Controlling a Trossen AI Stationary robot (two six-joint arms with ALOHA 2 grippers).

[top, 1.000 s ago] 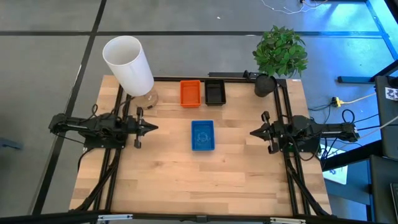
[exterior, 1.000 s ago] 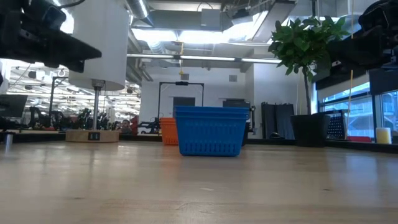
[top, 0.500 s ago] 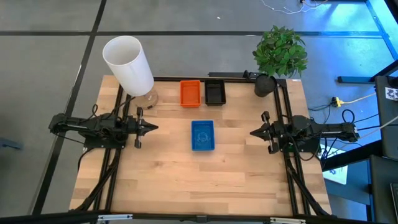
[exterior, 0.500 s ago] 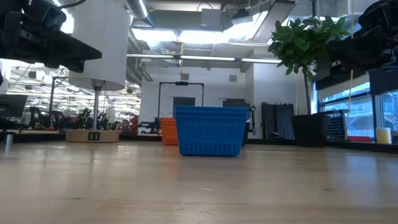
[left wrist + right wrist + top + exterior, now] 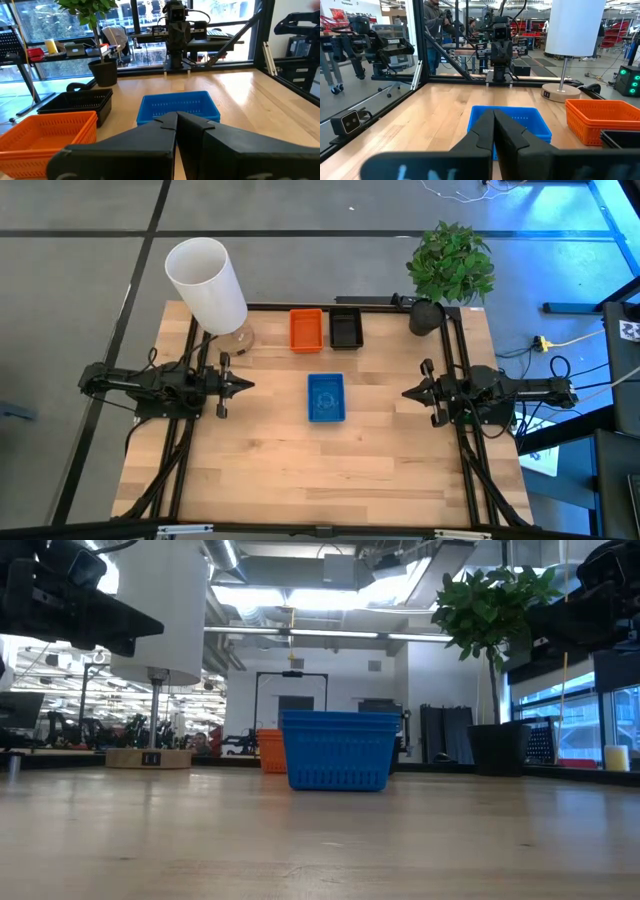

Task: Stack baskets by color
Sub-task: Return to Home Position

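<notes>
Progress: You see each colour on one spot only, and in the low view the blue pile shows layered rims. Judge the stacking as done. What is left looks like no more than parking the arms.
Left end effector (image 5: 250, 386): It sits at the left edge of the tabletop (image 5: 260, 470) and points toward the middle. In the left wrist view its fingers are pressed together, with nothing between them and touching nothing.
Right end effector (image 5: 405, 392): It mirrors the other from the right edge. Its fingers are also pressed together and empty, well apart from any basket.
Blue baskets (image 5: 326, 397): You find them stacked at the centre of the tabletop, between the two arms and clear of both.
Orange basket (image 5: 306, 330): It sits near the far edge, beyond the blue pile. You cannot tell how many are nested there.
Black basket (image 5: 345, 329): It sits just beside the orange one on the right. The number nested is equally unclear.
White cylinder (image 5: 205, 285): It stands on its stand at the far left corner.
Potted plant (image 5: 452, 265): It stands at the far right corner.
</notes>
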